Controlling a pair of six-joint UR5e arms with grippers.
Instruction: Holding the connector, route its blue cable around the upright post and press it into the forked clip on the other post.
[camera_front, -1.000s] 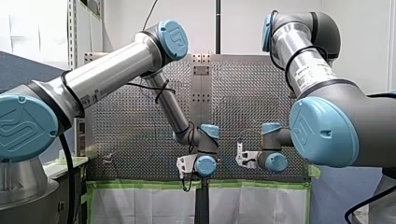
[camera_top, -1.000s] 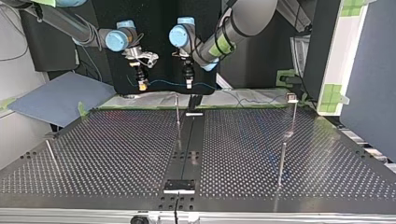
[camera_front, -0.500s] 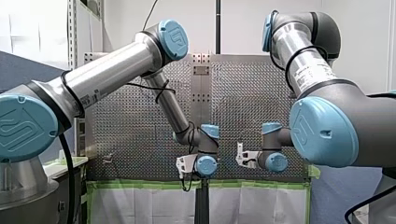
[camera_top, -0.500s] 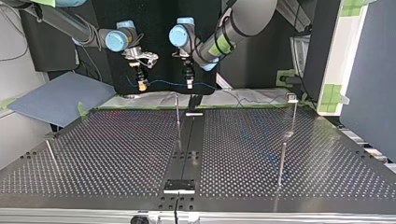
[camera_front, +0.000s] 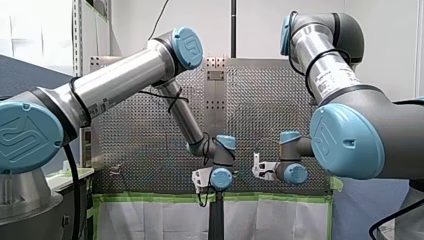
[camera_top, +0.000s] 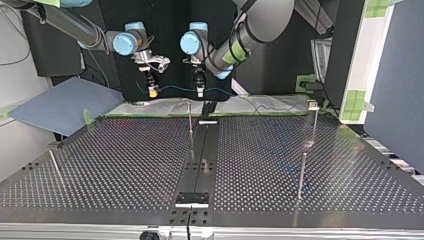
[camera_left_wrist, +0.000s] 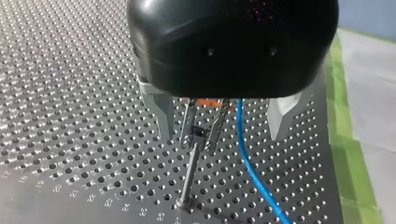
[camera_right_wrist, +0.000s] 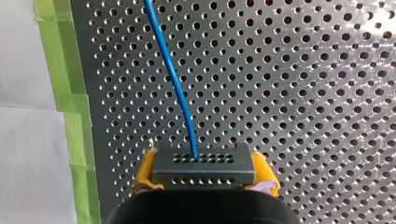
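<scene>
Blue cable (camera_right_wrist: 180, 93) unclipped, at 3 o'clock of forked metal clip (camera_left_wrist: 201, 132); dark grey connector (camera_right_wrist: 204, 163) pinched in right gripper (camera_right_wrist: 204, 174); left gripper (camera_left_wrist: 220, 136) splayed wide, empty; routing undone.

The table (camera_right_wrist: 303, 93) is shiny perforated metal, the blue cable (camera_right_wrist: 173, 79) smooth, the connector (camera_right_wrist: 203, 170) matt dark plastic.

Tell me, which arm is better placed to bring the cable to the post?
Probably left: my left gripper hangs over the post, cable beside it. My right gripper clamps the connector, away from it.
</scene>
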